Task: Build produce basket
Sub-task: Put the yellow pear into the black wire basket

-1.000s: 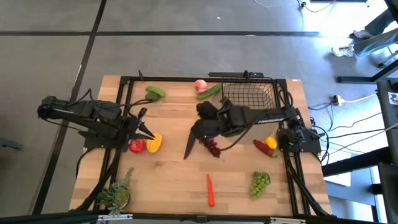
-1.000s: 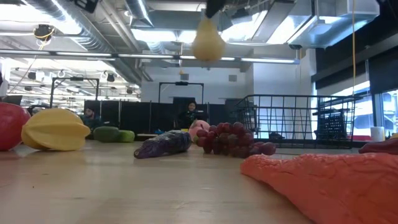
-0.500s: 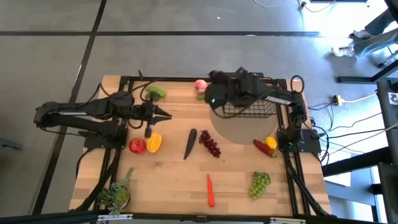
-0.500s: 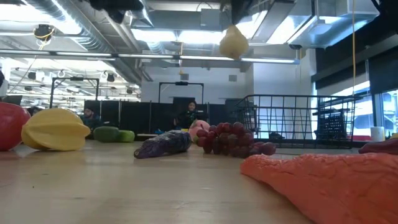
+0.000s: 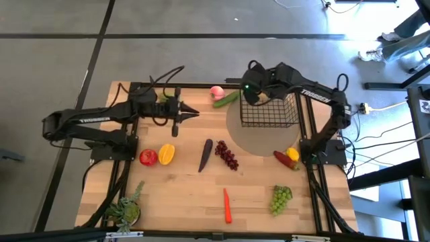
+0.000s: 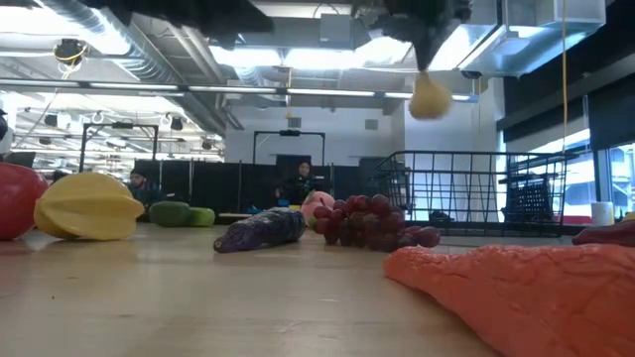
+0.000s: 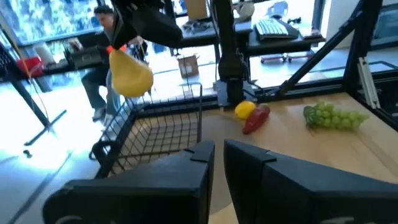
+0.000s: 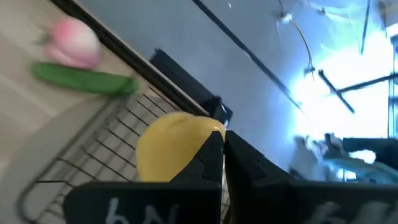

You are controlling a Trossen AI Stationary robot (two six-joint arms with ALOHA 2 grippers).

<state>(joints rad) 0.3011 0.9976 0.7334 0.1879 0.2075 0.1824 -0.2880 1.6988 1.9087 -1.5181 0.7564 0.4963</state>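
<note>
Potted plant (image 5: 125, 210), leafy, at the table's (image 5: 175, 198) near-left corner; table top is pale wood planks. One red apple (image 5: 148, 157) and one ribbed yellow-orange pepper (image 5: 166, 154) touching, left of centre. Left tool (image 5: 193, 112) over the far-left part of the table, fingers nearly together, nothing in them. One slim dark eggplant (image 5: 205, 154) mid-table; one bunch of dark grapes (image 5: 227, 156), knobbly, just right of it. One pink peach (image 5: 216, 91) and one smooth green cucumber (image 5: 227, 99) at the far edge, beside the basket (image 5: 270, 111), which is black wire mesh, rectangular, at the far-right. One orange carrot (image 5: 227, 205), tapered, near edge. Right tool (image 8: 222, 144) above the basket's far-left rim, clamped on a smooth yellow pear (image 8: 169, 145) that hangs clear of the mesh. One green grape bunch (image 5: 281, 198) near-right; one lemon (image 5: 292, 154) touching a long red pepper (image 5: 285, 160) at the right edge.
</note>
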